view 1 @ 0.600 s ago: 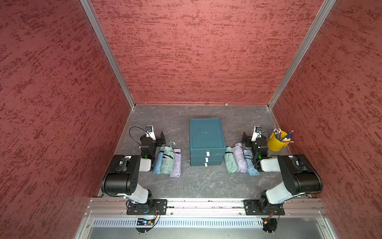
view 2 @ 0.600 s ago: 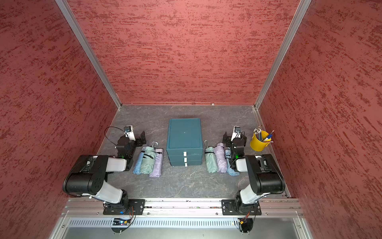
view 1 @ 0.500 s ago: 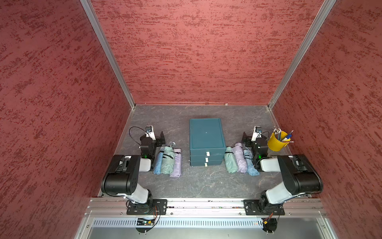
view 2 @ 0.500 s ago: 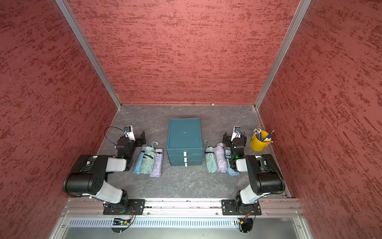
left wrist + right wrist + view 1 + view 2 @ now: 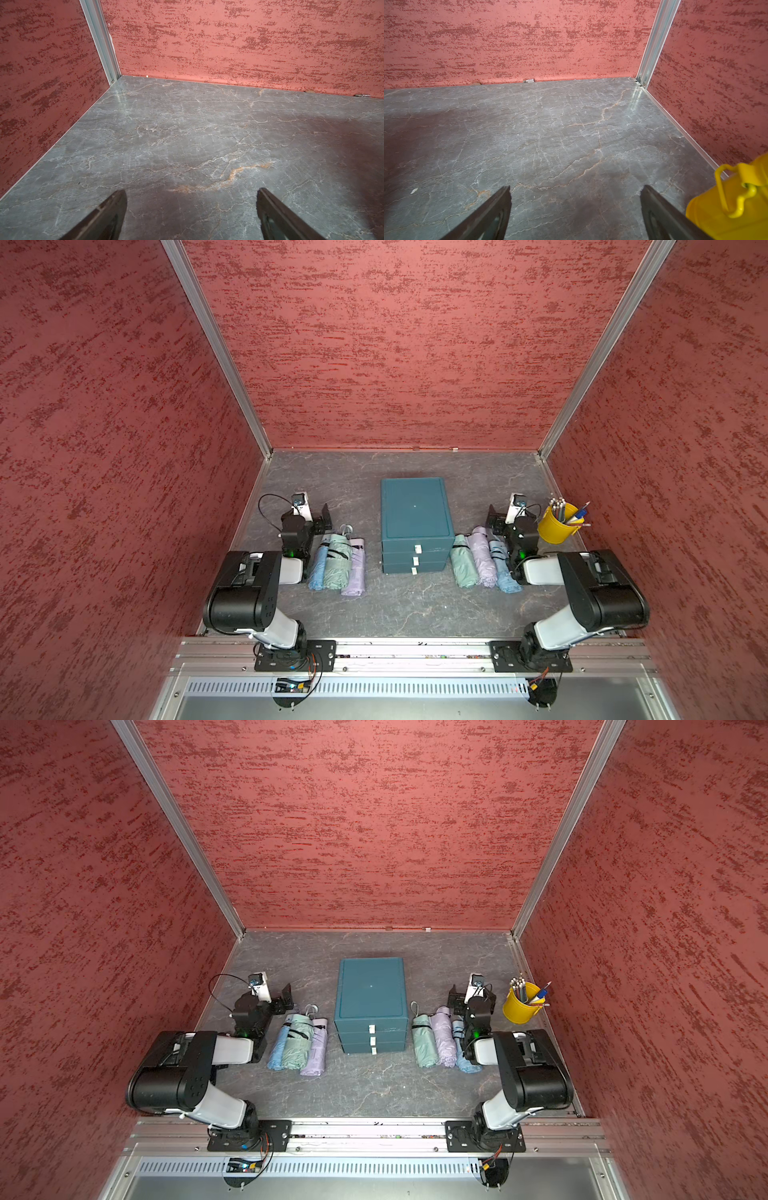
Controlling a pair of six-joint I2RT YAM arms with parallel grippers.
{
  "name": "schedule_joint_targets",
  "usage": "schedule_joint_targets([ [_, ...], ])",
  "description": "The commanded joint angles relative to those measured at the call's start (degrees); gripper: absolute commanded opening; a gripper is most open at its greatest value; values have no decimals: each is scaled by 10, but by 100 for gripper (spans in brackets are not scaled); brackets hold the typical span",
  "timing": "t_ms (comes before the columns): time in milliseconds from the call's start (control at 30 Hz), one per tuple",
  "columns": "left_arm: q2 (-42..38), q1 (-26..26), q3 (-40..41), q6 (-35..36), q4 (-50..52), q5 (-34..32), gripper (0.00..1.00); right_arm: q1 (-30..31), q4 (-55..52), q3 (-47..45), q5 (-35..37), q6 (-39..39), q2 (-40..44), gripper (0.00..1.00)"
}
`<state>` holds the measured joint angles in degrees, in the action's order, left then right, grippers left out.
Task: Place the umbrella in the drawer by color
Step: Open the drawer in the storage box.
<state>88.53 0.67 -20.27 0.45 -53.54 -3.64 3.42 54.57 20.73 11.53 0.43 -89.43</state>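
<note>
A teal cabinet (image 5: 415,506) with three shut drawers (image 5: 415,560) stands mid-table in both top views. To its left lie a blue umbrella (image 5: 318,570), a green umbrella (image 5: 337,560) and a purple umbrella (image 5: 355,570), all folded. Three more lie to its right: green (image 5: 463,564), purple (image 5: 482,556) and blue (image 5: 502,572). My left gripper (image 5: 191,193) hovers just beyond the left group, open over bare table. My right gripper (image 5: 575,191) sits beside the far ends of the right group, also open and holding nothing. No umbrella shows in either wrist view.
A yellow cup (image 5: 559,524) of pens stands by the right wall, close to the right gripper's outer finger (image 5: 660,216). Red textured walls enclose the table on three sides. Grey marble table (image 5: 187,124) stretches toward the back wall.
</note>
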Motion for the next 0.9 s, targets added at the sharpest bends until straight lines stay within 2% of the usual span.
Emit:
schedule_joint_targets([
  [0,-3,4,-10,-5,5,5,100,-4,8,3,-4,-1,4,99],
  [100,-15,6,-17,-13,25,-3,100,-4,-4,6,16,6,16,98],
  [133,-44,6,-35,-28,94,-41,100,-5,-19,3,6,6,30,98],
  [167,-88,6,-75,-54,203,-100,100,10,8,-9,5,-18,44,98],
  [200,-126,6,-111,-65,280,-146,100,64,-42,-3,109,-48,103,98],
  [233,-157,1,-131,-69,307,-203,100,105,-112,18,197,-53,151,99],
  [267,-202,2,-158,-98,364,-240,100,142,-230,67,282,-1,224,98],
  [300,-237,6,-190,-139,437,-245,98,155,-404,113,297,75,284,98],
  [333,-275,7,-232,-201,542,-249,95,151,-574,175,245,185,343,99],
  [367,-302,6,-270,-263,634,-223,91,151,-641,189,221,238,382,98],
  [400,-320,3,-290,-289,678,-176,85,148,-646,166,236,302,412,98],
  [433,-337,-12,-303,-310,717,-131,81,133,-666,148,218,369,445,98],
  [467,-351,-42,-315,-324,750,-112,79,112,-670,151,147,366,472,98],
  [533,-367,-130,-336,-314,799,-112,77,109,-813,250,119,395,449,96],
  [600,-370,-242,-356,-306,839,-134,78,129,-956,369,100,397,382,87],
  [667,-358,-354,-385,-327,887,-159,78,191,-1102,471,137,410,332,83],
  [767,-335,-500,-424,-337,931,-210,82,309,-1222,544,171,443,319,75],
  [867,-302,-588,-463,-357,985,-255,82,458,-1294,561,189,515,342,70],
])
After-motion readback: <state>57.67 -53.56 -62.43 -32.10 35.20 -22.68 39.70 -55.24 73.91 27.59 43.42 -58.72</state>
